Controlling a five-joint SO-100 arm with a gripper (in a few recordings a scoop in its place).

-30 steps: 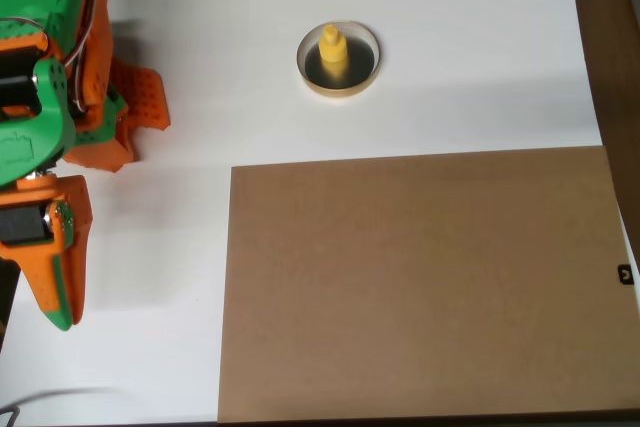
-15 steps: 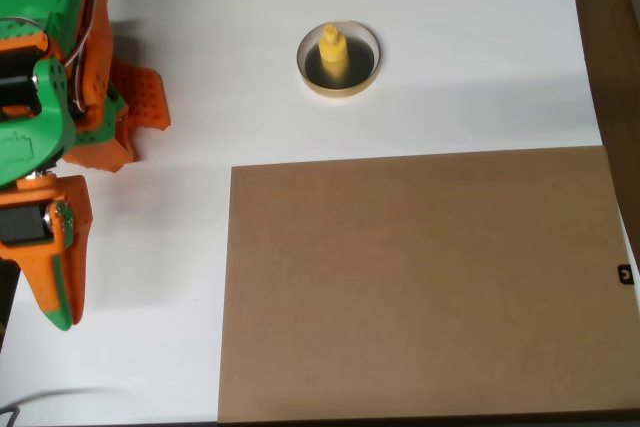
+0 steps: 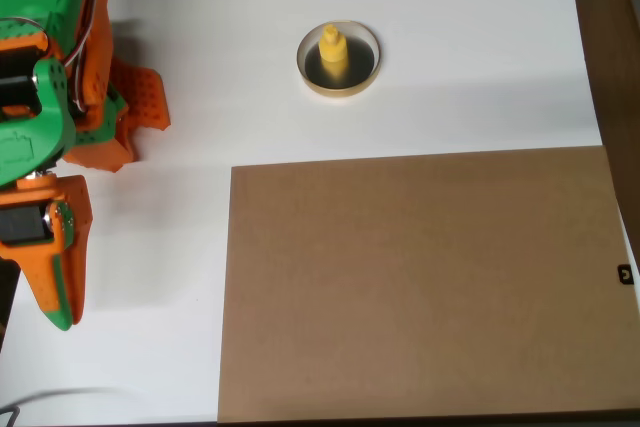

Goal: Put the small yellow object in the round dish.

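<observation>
With the small yellow object (image 3: 332,49) upright in the round dish (image 3: 339,87), well right of the jaws, whose spread I cannot tell, simply keep the arm (image 3: 40,97) clear.

A small yellow object (image 3: 332,50) stands upright inside a round dish (image 3: 339,88) on a white table (image 3: 450,57). Below and right of the dish lies a brown board (image 3: 420,282). Far left of the dish, a green-and-orange robot arm (image 3: 45,117).
</observation>
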